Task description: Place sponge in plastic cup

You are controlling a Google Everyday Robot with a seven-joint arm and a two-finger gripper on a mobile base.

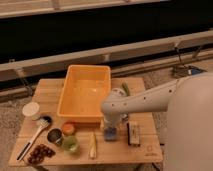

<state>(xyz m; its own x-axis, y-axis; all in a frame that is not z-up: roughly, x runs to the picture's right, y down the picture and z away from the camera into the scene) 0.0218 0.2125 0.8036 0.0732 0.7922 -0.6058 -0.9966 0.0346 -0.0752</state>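
The sponge (110, 133) is a small blue-grey block lying on the wooden table (145, 152), right of centre near the front. My gripper (110, 128) comes down from my white arm (150, 100) and sits directly over the sponge, touching or nearly touching its top. The plastic cup (31, 110) is a short white cup with a cream top at the table's left edge, far from the gripper.
A large orange tub (85, 92) fills the table's middle back. A pale block with a dark edge (133, 133) lies right of the sponge. An orange cup (68, 128), green cup (70, 144), dark can (54, 136), brush (35, 134), grapes (39, 152) and a pale banana-like item (92, 145) crowd the front left.
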